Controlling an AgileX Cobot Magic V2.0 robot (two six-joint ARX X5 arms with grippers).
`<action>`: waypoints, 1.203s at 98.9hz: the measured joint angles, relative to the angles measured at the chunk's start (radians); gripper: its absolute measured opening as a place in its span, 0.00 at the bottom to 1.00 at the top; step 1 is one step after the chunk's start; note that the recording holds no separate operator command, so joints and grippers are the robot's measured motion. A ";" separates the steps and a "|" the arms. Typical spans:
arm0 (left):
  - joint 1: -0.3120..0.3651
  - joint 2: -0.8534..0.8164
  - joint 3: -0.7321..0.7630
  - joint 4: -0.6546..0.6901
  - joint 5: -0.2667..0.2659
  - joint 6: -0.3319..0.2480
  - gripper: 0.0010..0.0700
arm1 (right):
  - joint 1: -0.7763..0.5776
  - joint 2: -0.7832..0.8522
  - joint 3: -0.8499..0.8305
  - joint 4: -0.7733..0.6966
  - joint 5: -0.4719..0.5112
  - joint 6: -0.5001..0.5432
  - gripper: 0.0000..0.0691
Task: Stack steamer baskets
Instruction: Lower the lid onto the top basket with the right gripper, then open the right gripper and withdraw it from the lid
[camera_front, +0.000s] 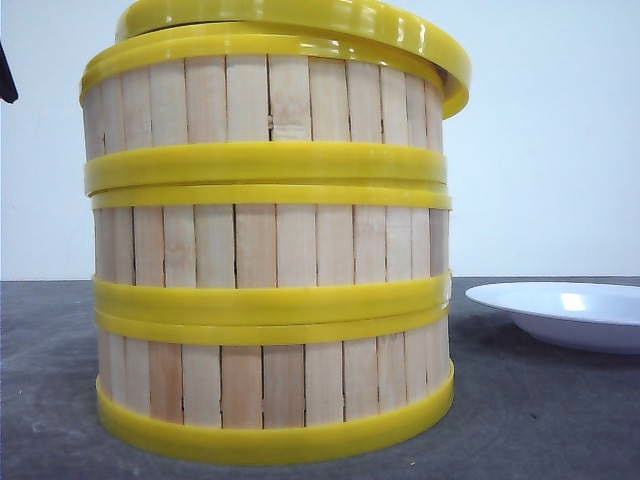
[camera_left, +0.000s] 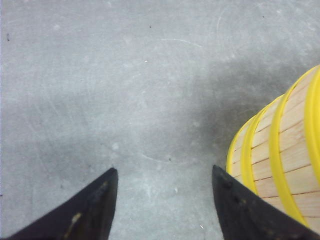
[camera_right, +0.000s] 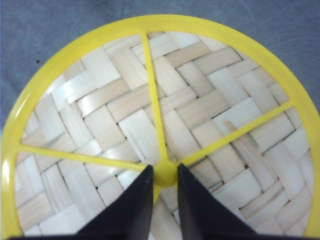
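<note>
A dark grey table (camera_front: 560, 420) with a matte, faintly scuffed surface fills the bottom of the front view, ending at a white wall. Two things rest on it. A stack of steamer baskets (camera_front: 270, 290) takes up the left and centre of the frame, its lowest yellow rim sitting flat on the grey top. A white plate (camera_front: 565, 312) lies at the right edge of the frame, near the stack but apart from it, partly cut off.

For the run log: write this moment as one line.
baskets: three stacked | lid: tilted on top | right gripper: shut on lid knob | left gripper: open, beside stack | plate: right of stack
</note>
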 joint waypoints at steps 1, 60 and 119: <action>0.000 0.000 0.000 0.000 0.000 0.000 0.50 | 0.000 0.000 0.000 0.000 0.000 0.000 0.09; 0.000 0.000 0.000 0.000 0.000 0.000 0.50 | 0.026 0.000 -0.002 0.048 -0.002 0.000 0.09; 0.000 0.000 0.000 0.000 0.000 0.000 0.50 | 0.026 0.007 -0.002 0.067 -0.003 0.004 0.33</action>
